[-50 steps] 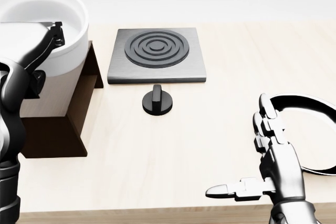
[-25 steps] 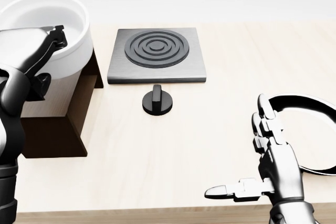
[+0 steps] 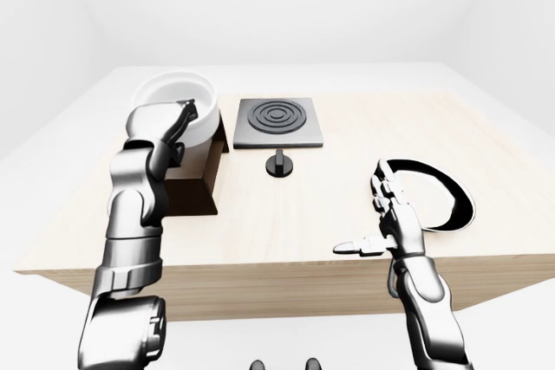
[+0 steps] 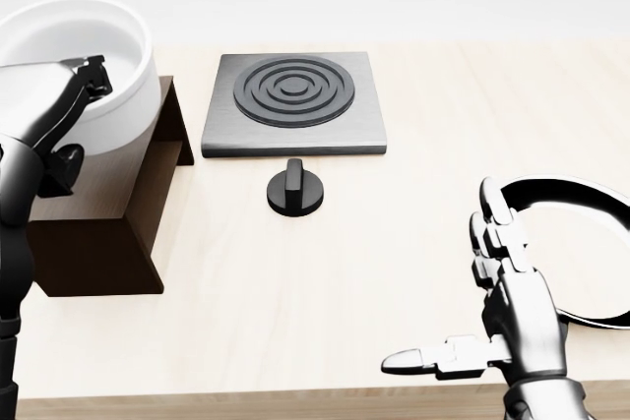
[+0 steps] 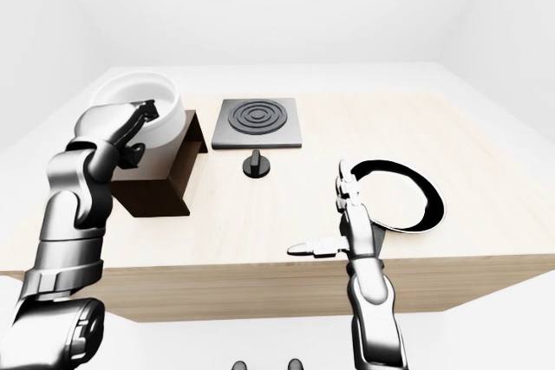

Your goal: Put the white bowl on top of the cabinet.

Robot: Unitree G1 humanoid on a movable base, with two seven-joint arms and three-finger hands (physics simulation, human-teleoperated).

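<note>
The white bowl (image 4: 118, 51) is at the top left of the head view, sitting on or just above the top of the dark brown cabinet (image 4: 103, 248); I cannot tell whether it touches. My left hand (image 4: 85, 82) is shut on the bowl's near rim, one finger hooked over the edge. In the left-eye view the bowl (image 3: 165, 93) covers the far part of the cabinet (image 3: 192, 195). My right hand (image 4: 451, 287) hovers open over the table at the lower right, thumb pointing left, holding nothing.
A grey hob plate (image 4: 293, 103) with rings lies at top centre, with a black knob (image 4: 294, 190) just below it. A black ring-shaped dish (image 4: 591, 192) lies right of my right hand. The table edge (image 4: 295, 395) runs along the bottom.
The left hand has carried the bowl a little to the left over the cabinet. The right hand has barely moved.
</note>
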